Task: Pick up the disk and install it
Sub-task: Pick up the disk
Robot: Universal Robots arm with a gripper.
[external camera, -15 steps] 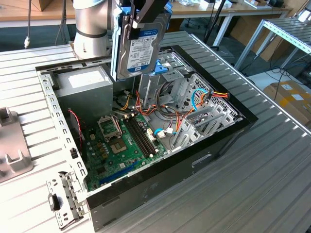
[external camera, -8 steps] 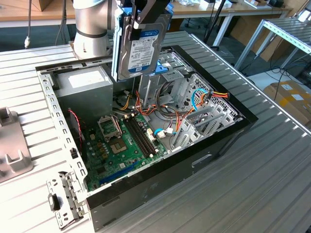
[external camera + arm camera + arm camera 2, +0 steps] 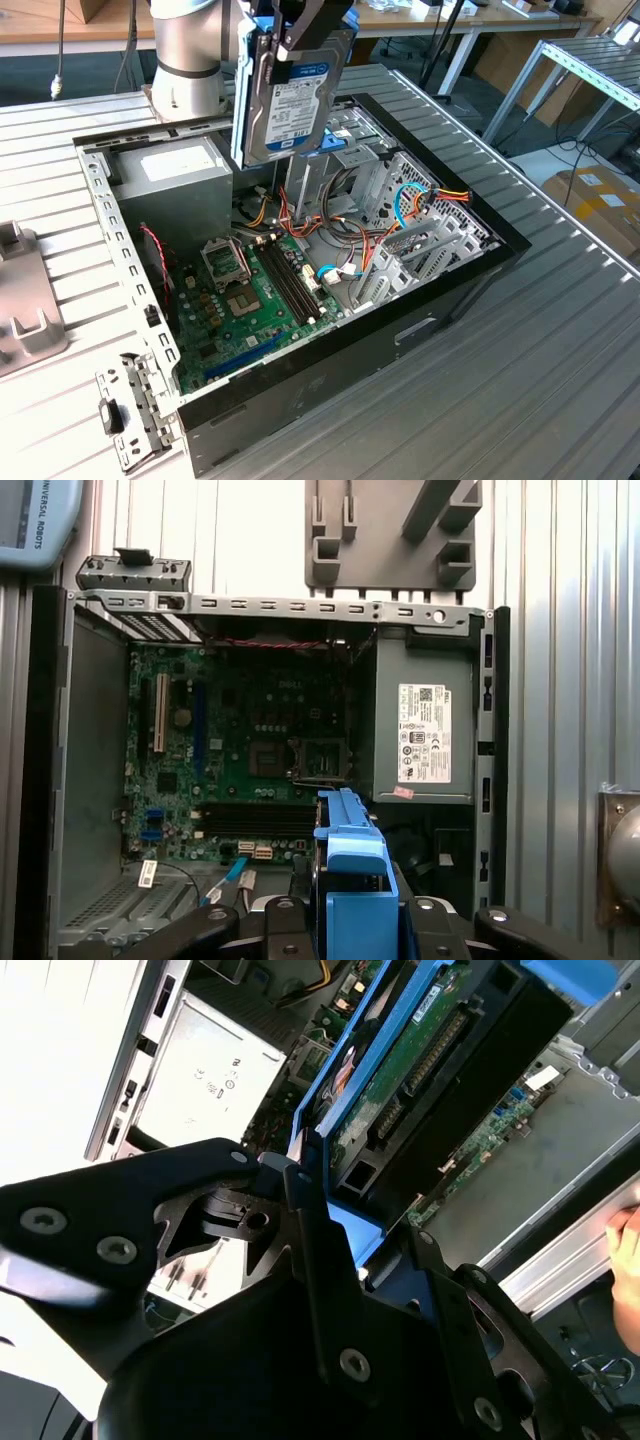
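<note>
The disk [image 3: 292, 92], a silver-grey drive with a white label in a light-blue frame, hangs upright above the open computer case [image 3: 470, 265], over its back middle. My gripper [image 3: 303, 35] is shut on the disk's top edge. In the second wrist view the disk [image 3: 400, 1060] shows its green circuit side and blue frame, clamped between the black fingers [image 3: 310, 1210]. The first wrist view has the blue frame [image 3: 350, 865] edge-on, held in my gripper [image 3: 350, 920] above the motherboard [image 3: 250, 740].
Inside the case sit the grey power supply box [image 3: 170, 175], the motherboard [image 3: 240, 300], loose cables [image 3: 420, 195] and the metal drive cage [image 3: 400, 240]. A grey fixture [image 3: 25, 300] lies at the exterior view's left. A hand [image 3: 627, 1260] shows beside the case.
</note>
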